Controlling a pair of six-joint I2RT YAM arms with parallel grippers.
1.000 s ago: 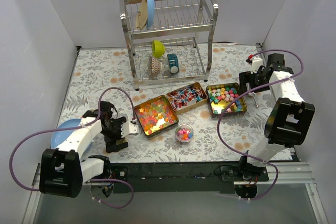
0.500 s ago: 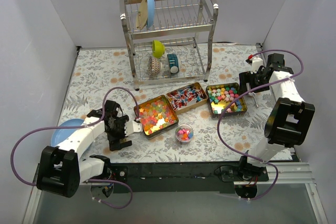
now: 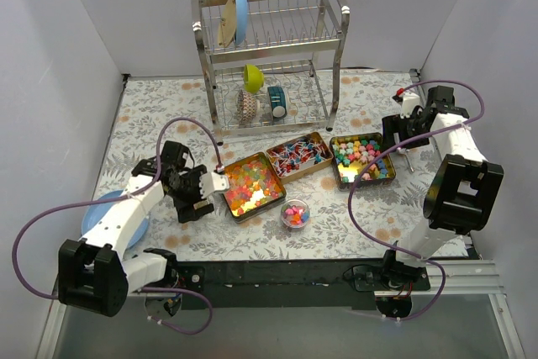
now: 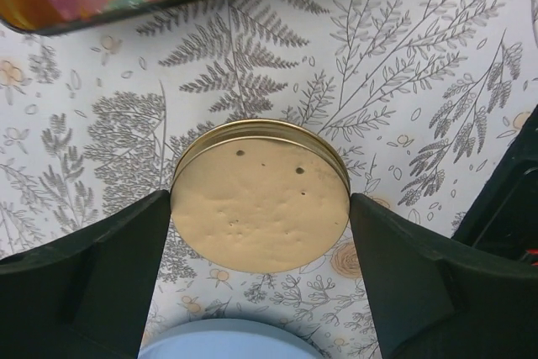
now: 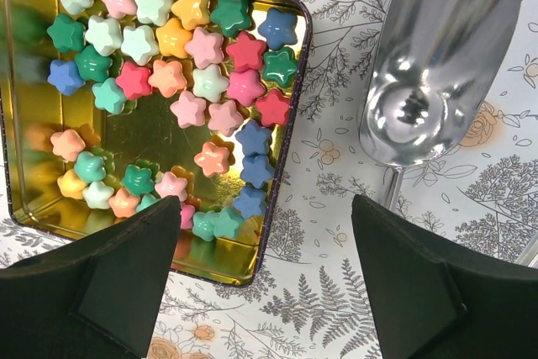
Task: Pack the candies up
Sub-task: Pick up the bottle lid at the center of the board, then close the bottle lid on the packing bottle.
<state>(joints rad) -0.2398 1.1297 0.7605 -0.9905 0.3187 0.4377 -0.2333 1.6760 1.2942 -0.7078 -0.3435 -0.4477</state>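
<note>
Star-shaped candies (image 5: 187, 108) half fill a gold tin (image 5: 126, 145); a metal scoop (image 5: 441, 48) lies beside it.

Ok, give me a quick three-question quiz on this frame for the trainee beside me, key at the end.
1. True or false: the left gripper grips the gold lid by its edges.
2. The candies in the tin below the right gripper are: A balls, B stars, C wrapped pieces.
3. Fill in: beside that tin lies a metal ____.
Key: 1 true; 2 B; 3 scoop.
</note>
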